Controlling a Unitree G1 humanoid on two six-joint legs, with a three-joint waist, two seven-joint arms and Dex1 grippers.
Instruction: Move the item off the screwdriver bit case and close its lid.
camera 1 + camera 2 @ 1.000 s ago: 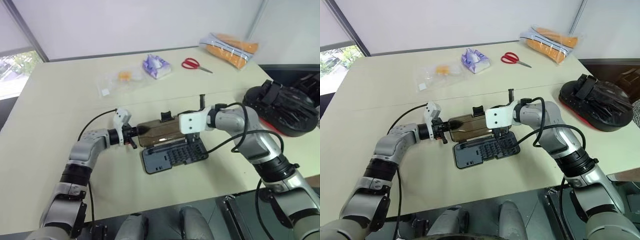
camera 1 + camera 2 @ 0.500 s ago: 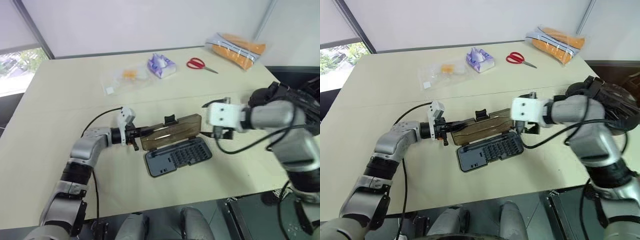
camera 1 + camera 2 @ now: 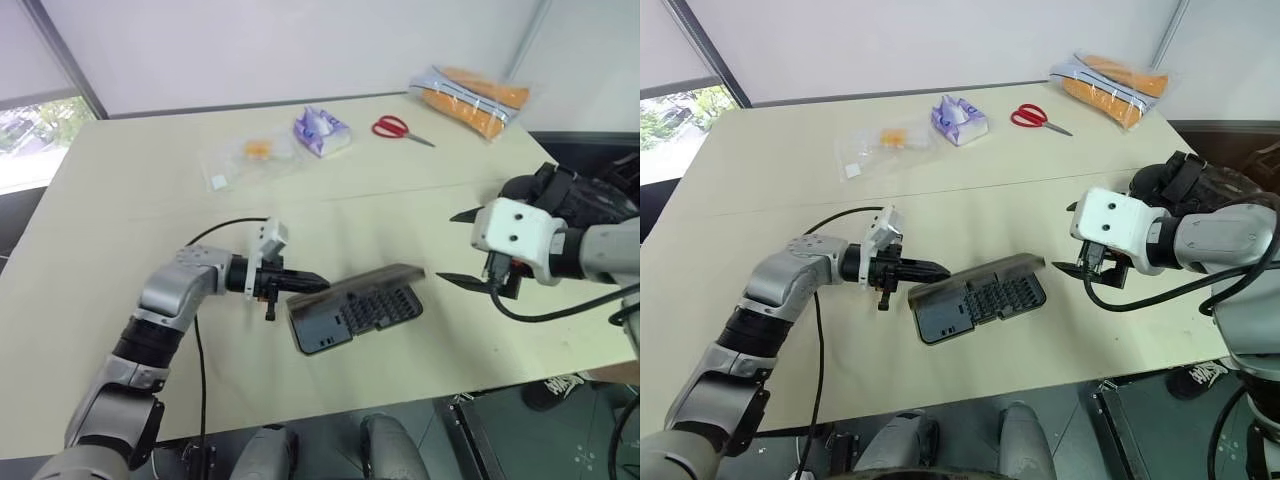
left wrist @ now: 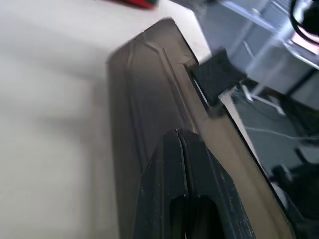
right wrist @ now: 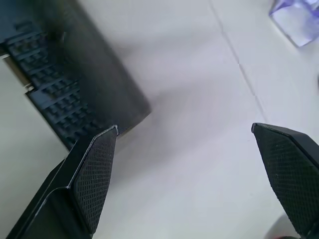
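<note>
Screwdriver bit case [image 3: 980,296], light, stiff plastic, is being closed by pressing its slick smoky lid [image 4: 149,124] with the left gripper [image 3: 935,269], fingers together, while the right gripper [image 3: 1072,240] is being held spread wide.

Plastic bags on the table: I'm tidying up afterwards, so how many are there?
2. A clear plastic bag lies at the far middle, left of the purple tissue pack. An orange-filled bag sits at the far right corner, beyond the red scissors.

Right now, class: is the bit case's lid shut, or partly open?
Partly open. The smoky lid slants over the tray, rows of bits showing under its raised edge, and the left gripper pushes against it.
</note>
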